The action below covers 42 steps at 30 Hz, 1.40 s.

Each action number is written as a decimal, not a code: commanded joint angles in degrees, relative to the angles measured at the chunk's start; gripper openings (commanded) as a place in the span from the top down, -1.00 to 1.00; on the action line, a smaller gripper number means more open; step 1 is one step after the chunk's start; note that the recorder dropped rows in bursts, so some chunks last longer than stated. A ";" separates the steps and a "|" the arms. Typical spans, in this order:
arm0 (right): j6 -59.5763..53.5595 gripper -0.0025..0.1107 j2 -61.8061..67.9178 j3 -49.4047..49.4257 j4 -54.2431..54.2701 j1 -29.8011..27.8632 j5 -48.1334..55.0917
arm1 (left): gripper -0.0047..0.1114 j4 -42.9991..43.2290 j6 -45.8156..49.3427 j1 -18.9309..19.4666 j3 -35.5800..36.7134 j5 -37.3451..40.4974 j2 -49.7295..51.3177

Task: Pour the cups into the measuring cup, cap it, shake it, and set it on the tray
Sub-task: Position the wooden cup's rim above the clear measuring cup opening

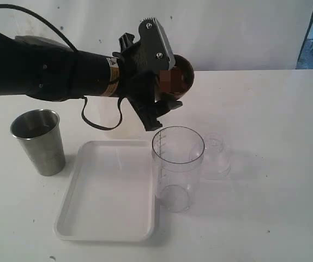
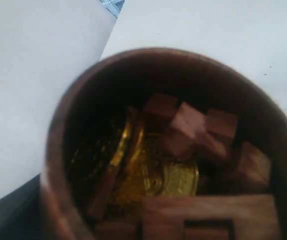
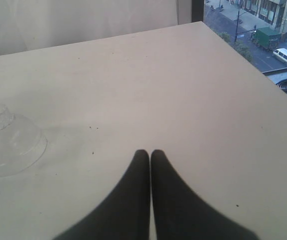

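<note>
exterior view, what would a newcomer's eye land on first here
The black left claw stands out, holding a small rounded copper-brown cup tipped on its side in the air near the clear plastic measuring cup, which stands beside the white rectangular tray. In the left wrist view that cup holds gold coins and brown wooden blocks.

Exterior camera: raised, looking down across my bench (image 1: 276, 120). Left wrist: close inside the copper-brown cup (image 2: 183, 70). Right wrist: low past my claw (image 3: 150, 152), sharing the cap (image 3: 13, 142) with exterior.
</note>
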 commanded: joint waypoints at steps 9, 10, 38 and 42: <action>-0.69 0.96 -0.24 0.31 0.03 -0.11 -0.37 | 0.92 5.66 1.54 -0.04 5.49 0.09 -4.65; -0.69 0.96 -0.24 0.31 0.03 -0.11 -0.37 | 0.92 5.66 2.61 -0.04 5.49 0.09 -4.65; -0.69 0.96 -0.24 0.31 0.03 -0.11 -0.37 | 0.92 3.85 9.05 -5.49 5.61 13.36 -7.12; -0.69 0.96 -0.24 0.31 0.03 -0.11 -0.37 | 0.92 4.33 9.05 -5.45 5.85 13.36 -7.12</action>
